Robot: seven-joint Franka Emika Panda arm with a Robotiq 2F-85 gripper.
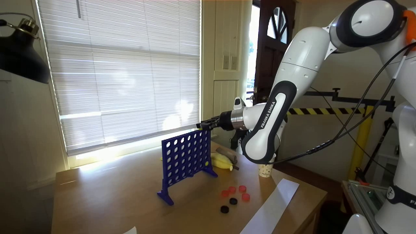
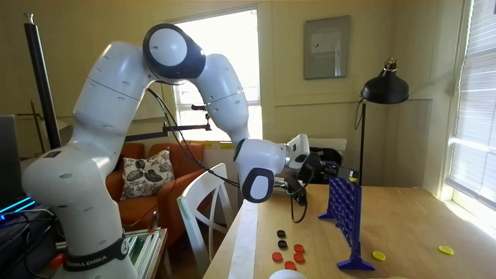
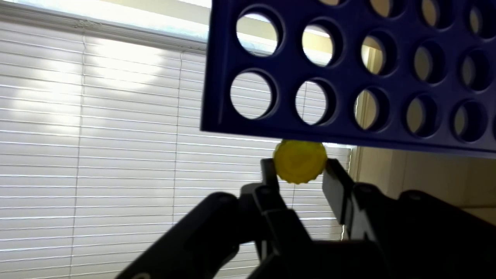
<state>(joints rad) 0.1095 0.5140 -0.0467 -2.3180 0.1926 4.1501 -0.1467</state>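
A yellow disc is pinched between the black fingers of a white robot arm at the top edge of a blue game grid, which stands upright on a wooden tabletop. Seen from the wrist, the fingers grasp the ridged disc by opposite sides as it meets the grid's rim toward one end; whether it has entered the slot cannot be told. On one side of the grid, four red discs and two black discs lie in a loose cluster; in an exterior view, two loose yellow discs rest on its opposite side. A banana-shaped yellow object lies by the grid's end, and a speckled cup stands near a long white strip laid along the tabletop's edge. Around the scene are a black lamp, lowered window blinds, a white chair and an orange armchair with a leaf-patterned cushion.
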